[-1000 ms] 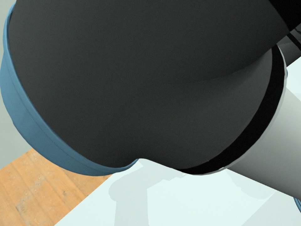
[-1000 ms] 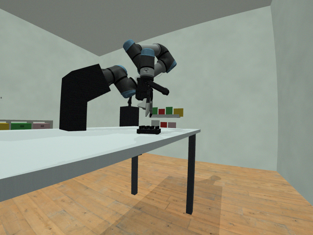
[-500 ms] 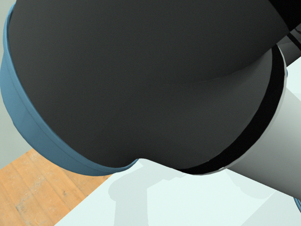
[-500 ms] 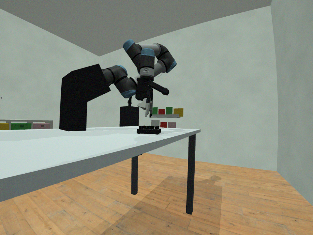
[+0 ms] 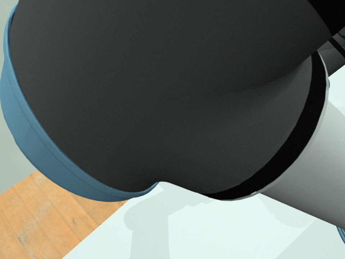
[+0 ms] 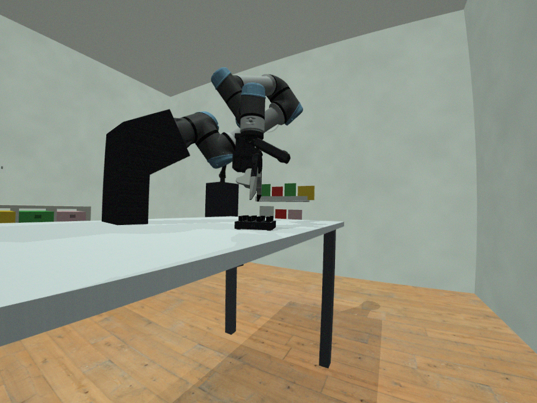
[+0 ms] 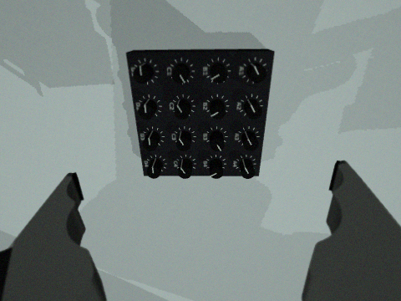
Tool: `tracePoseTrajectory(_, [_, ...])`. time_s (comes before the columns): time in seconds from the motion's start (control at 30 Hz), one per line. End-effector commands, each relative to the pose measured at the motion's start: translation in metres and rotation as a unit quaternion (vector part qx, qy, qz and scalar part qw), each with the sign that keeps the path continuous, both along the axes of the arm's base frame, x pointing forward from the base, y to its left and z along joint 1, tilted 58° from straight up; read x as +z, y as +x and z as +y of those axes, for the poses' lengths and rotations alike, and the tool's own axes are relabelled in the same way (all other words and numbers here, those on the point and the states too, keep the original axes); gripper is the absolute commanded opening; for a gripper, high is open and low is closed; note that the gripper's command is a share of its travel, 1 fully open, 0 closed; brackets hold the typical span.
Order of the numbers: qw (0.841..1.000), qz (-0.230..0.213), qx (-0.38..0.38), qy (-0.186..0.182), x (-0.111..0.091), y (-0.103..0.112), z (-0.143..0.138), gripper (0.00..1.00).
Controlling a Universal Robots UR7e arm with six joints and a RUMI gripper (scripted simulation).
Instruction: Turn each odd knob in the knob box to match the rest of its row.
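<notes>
My gripper (image 7: 203,169) hangs with its two dark fingers spread fully apart and nothing between them; in the wrist view one fills the lower left corner and the other the lower right. Between and above them, in the upper middle of that view, lies the black knob box (image 7: 200,114), a square panel with sixteen round knobs in four rows of four, each with a pale pointer line and a ring of tick marks. The small labels beside the knobs are too blurred to read. The box rests flat on the pale table (image 7: 200,234), crossed here by grey shadows. In the exterior view my gripper (image 6: 254,191) points down, well above the knob box (image 6: 255,223), which sits near the far right end of the white table (image 6: 130,260). My arm (image 6: 251,104) folds back in the upper middle to a black angled mount (image 6: 130,169) at centre left. Behind, a shelf (image 6: 286,199) with coloured boxes (image 6: 290,189) stands by the wall above the wooden floor (image 6: 390,347). In the top view my arm's dark joint (image 5: 156,91) with its blue cap (image 5: 30,139) blocks nearly everything.
</notes>
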State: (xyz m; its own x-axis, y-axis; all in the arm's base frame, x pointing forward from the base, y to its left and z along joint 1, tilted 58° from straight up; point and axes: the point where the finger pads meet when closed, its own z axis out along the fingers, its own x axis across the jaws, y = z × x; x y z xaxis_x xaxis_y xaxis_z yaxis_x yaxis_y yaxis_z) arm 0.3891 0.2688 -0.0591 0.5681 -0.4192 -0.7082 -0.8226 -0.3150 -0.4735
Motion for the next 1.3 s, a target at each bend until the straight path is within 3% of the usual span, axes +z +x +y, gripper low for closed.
tracePoseTrajectory(0.0, [1.000, 0.000, 0.000, 0.000, 0.000, 0.000, 0.000, 1.00])
tracePoseTrajectory(0.53, [1.000, 0.000, 0.000, 0.000, -0.002, -0.004, -0.002, 1.00])
tracePoseTrajectory(1.27, [1.000, 0.000, 0.000, 0.000, -0.019, -0.037, -0.014, 1.00])
